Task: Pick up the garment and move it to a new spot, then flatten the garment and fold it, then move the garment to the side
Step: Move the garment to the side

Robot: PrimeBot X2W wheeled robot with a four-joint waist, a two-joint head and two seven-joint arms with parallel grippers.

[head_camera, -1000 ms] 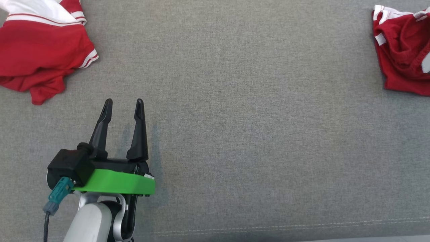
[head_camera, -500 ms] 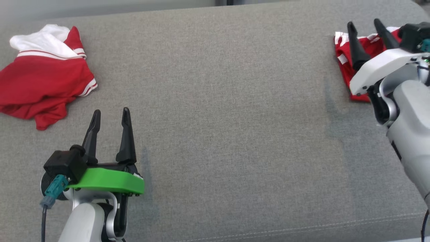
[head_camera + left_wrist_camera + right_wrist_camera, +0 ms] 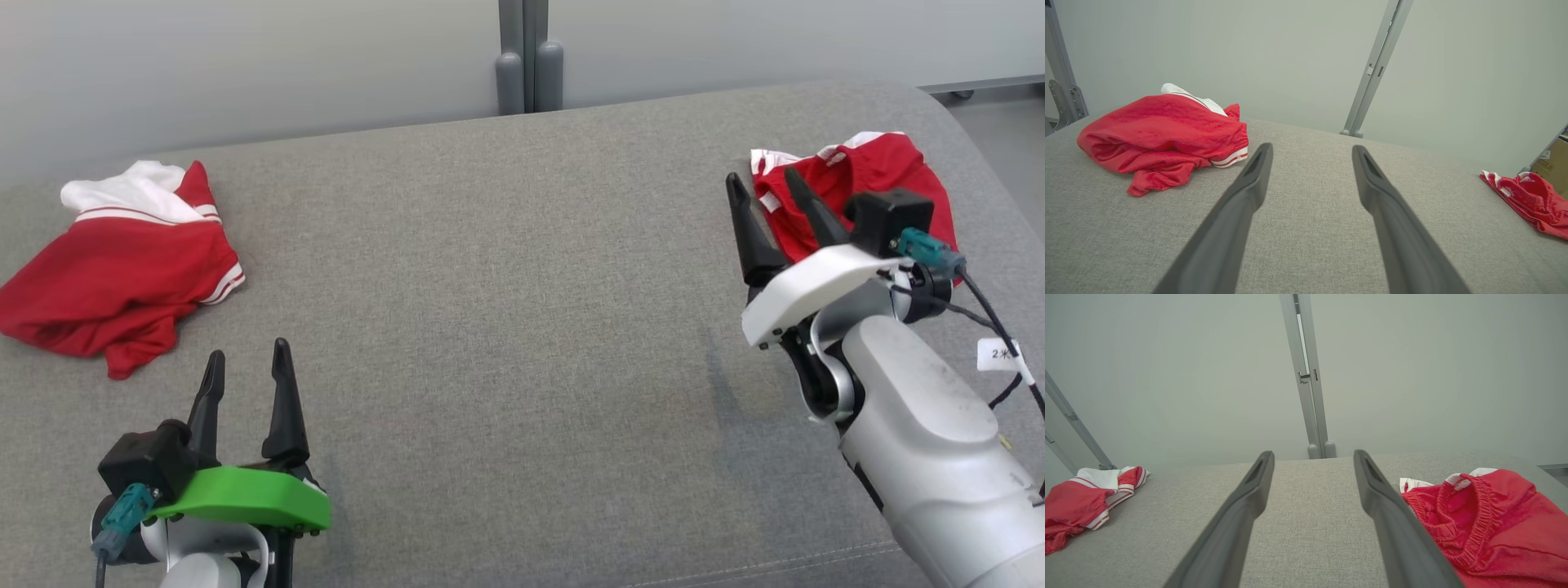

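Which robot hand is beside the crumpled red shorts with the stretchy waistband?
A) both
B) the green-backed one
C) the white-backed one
C: the white-backed right gripper sits at the edge of the crumpled red shorts; the green-backed left gripper is far across the grey cushion.

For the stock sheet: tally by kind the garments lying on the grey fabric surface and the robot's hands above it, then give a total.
red and white top: 1
red shorts: 1
hands: 2, the left hand and the right hand, both open
Total: 4
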